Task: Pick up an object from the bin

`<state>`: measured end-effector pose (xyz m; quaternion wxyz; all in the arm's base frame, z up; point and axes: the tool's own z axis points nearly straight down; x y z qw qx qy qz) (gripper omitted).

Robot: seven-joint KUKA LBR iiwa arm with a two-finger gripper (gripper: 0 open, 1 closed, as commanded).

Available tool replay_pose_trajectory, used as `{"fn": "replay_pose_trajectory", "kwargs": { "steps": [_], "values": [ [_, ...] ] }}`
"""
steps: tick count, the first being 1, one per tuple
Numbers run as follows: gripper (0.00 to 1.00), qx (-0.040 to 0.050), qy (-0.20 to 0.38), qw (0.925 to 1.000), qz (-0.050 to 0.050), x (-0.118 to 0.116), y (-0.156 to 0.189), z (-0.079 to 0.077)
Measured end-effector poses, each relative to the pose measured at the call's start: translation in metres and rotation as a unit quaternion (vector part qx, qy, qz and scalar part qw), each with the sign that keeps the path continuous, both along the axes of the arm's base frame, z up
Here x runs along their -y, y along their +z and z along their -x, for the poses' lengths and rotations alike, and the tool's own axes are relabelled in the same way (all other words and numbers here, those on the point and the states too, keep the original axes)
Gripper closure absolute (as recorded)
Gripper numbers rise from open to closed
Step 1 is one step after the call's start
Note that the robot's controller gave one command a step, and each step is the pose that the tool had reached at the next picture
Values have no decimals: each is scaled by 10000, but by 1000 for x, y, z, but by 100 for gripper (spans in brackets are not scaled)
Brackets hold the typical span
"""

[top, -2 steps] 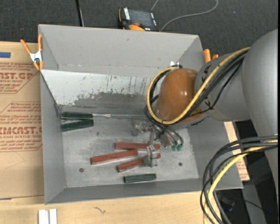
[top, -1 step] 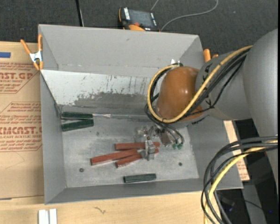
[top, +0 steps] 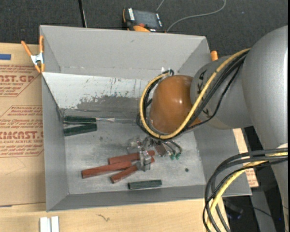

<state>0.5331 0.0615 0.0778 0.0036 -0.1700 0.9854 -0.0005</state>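
Saw a grey bin [top: 121, 52] with sloping walls and a scuffed floor. Saw the arm [top: 266, 81] reaching in from the right, bulky and grey, with yellow-and-black cables [top: 145, 100] looped around an orange cover [top: 170, 103] at the wrist.

Found the gripper [top: 144, 157] just below that cover, down at the floor and a little right of the bin's middle. Could not tell whether open or closed, with its metal parts bunched together and partly hidden under the wrist. Could not tell either whether clamped on anything. Found its tip touching, or just above, the right ends of three red-brown sticks [top: 117, 168] fanned out to its left.

Noted the long stick [top: 99, 171] farthest left of the gripper, lying flat on the floor. Noted the upper stick [top: 123, 160] nearest, ending right at the tip. Noted the short stick [top: 122, 176] just down and left of the tip, angled toward the front wall.

Saw two dark green bars [top: 79, 125] close together, up and left of the gripper, stacked by the left wall. Found a dark strip [top: 144, 183] straight below the gripper, near the front wall and apart from the sticks. Spotted a small green-tipped piece [top: 174, 154] close on the gripper's right, under the cover's edge.
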Motion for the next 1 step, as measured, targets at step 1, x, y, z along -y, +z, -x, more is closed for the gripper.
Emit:
{"fn": "replay_pose_trajectory", "kwargs": {
  "steps": [1],
  "values": [
    [100,7,2718,9623,16,25,190,-9]
  ]
}}
